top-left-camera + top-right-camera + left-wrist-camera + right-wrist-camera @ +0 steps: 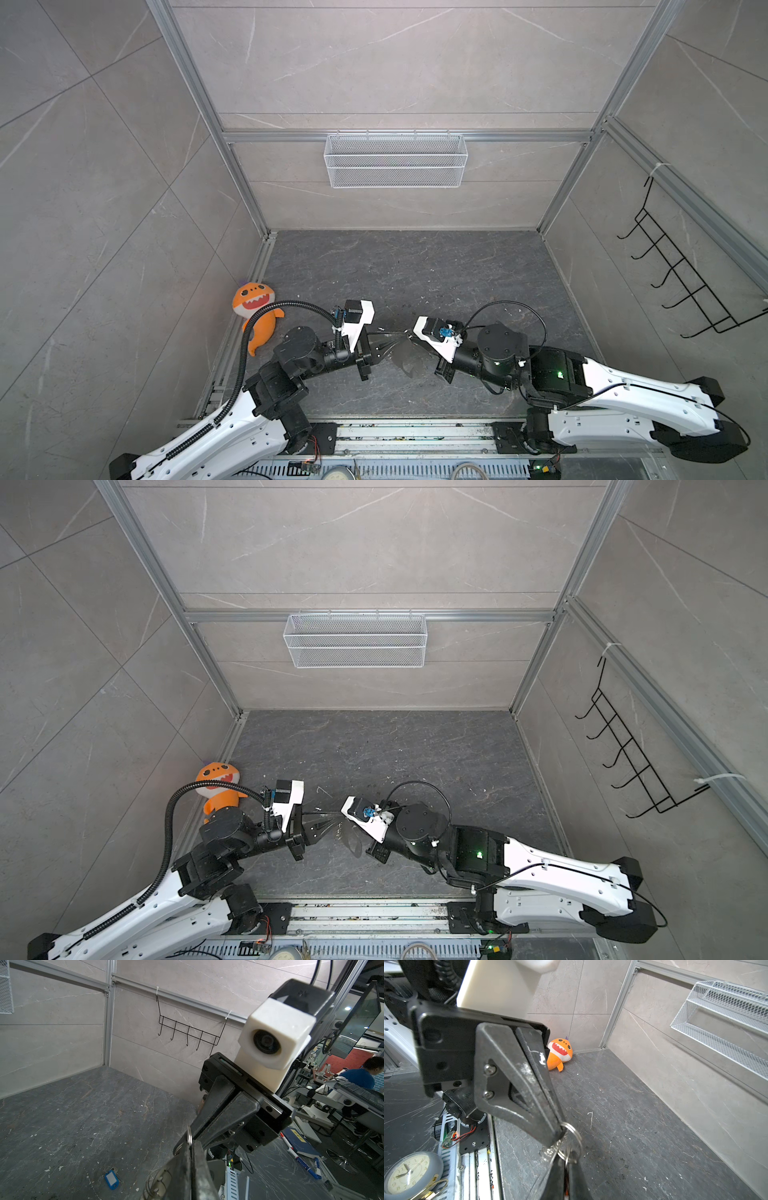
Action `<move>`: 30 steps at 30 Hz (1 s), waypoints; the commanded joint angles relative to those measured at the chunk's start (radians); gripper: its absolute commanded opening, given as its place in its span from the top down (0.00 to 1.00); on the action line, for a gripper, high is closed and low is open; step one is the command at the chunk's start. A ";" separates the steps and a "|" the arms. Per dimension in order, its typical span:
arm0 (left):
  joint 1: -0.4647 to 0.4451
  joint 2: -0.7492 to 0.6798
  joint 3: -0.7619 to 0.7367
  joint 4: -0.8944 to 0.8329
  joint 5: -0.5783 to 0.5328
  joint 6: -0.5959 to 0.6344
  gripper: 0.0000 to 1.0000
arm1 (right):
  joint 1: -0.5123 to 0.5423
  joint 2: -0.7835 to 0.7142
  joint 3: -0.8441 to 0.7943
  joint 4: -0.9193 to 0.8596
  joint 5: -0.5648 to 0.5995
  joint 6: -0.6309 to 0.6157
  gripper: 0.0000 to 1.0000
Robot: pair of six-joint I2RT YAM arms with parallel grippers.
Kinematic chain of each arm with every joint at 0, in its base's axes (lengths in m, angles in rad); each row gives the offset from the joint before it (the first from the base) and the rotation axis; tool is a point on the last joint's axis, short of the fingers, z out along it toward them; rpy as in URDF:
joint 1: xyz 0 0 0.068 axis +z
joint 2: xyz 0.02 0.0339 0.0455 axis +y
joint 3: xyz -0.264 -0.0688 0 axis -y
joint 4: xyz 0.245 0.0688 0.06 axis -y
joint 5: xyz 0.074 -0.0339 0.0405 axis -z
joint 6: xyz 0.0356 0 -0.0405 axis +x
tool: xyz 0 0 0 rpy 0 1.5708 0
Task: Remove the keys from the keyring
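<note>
Silver keyring (189, 1134) was held above the counter (72, 1115), the jaws of left gripper (559, 1136) and right gripper (192, 1137) both clamped on it; blue-tagged key (112, 1179) lay loose below. Risk — opposed pulling could slip the thin ring free, dropping it.

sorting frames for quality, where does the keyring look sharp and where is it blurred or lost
Right wrist view: keyring sharp, right gripper close and blurred. Left wrist view: blue-tagged key sharp, left gripper soft. Both top views: keyring tiny against dark floor.
</note>
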 commanded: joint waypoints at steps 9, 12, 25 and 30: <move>-0.004 -0.037 0.055 0.022 0.077 0.034 1.00 | -0.026 -0.029 0.043 -0.073 -0.026 0.000 1.00; -0.004 -0.036 0.057 0.019 0.081 0.035 1.00 | -0.029 -0.032 0.045 -0.076 -0.037 0.003 1.00; -0.004 -0.040 0.060 0.004 0.147 0.041 1.00 | -0.087 -0.035 0.074 -0.127 -0.163 0.007 1.00; -0.004 -0.040 0.067 -0.002 0.178 0.042 1.00 | -0.120 -0.038 0.077 -0.135 -0.224 0.012 1.00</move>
